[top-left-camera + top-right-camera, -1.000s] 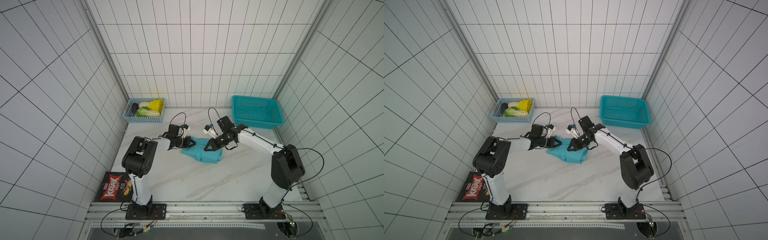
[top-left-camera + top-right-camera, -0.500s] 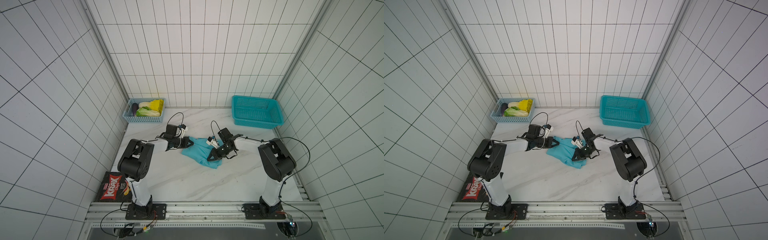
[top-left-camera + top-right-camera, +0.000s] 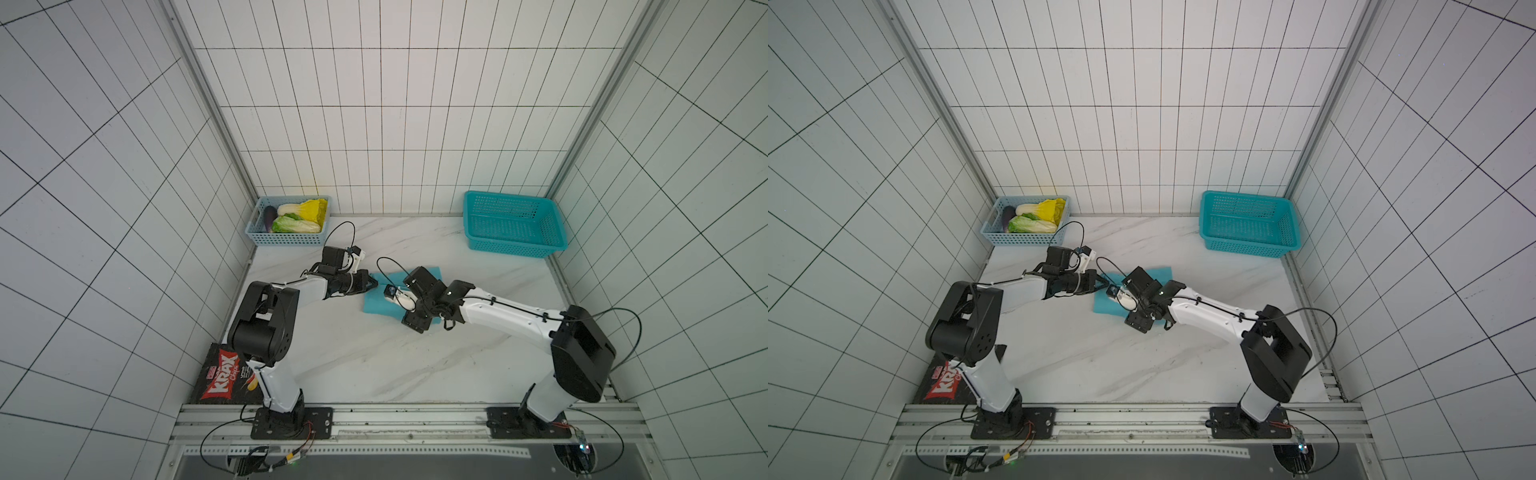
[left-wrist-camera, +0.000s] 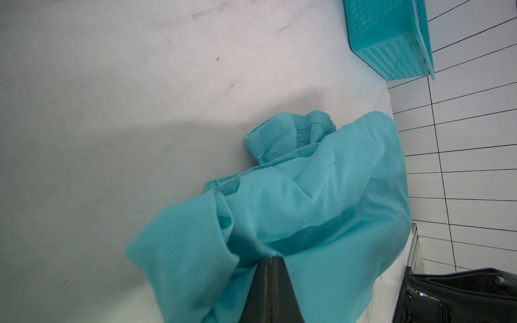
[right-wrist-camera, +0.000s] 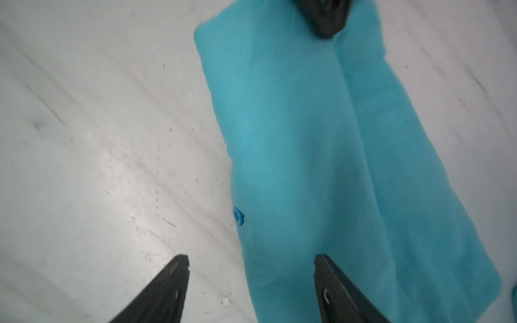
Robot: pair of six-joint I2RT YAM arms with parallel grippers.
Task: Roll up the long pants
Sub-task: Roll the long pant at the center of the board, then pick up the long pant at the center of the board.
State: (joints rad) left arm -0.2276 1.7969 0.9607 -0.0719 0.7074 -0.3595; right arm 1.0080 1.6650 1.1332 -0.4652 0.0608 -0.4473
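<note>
Two pincers are working: the left pincer [image 4: 272, 261] is clamping shut on a fold of the long pants [image 4: 321, 195], and the right pincer [image 5: 250, 257] is standing open astride their edge. The pants are lying folded on the bench [image 3: 374, 365], well apart from the teal basket [image 3: 515, 246].

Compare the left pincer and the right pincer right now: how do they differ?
The left pincer is shut; the right pincer stands open. The left pincer pinches a fold of the long pants; the right pincer holds nothing and straddles the pants' edge, one side over the bare marble table, one over the cloth. Shared: both are black and sit at the pants, at opposite ends.
</note>
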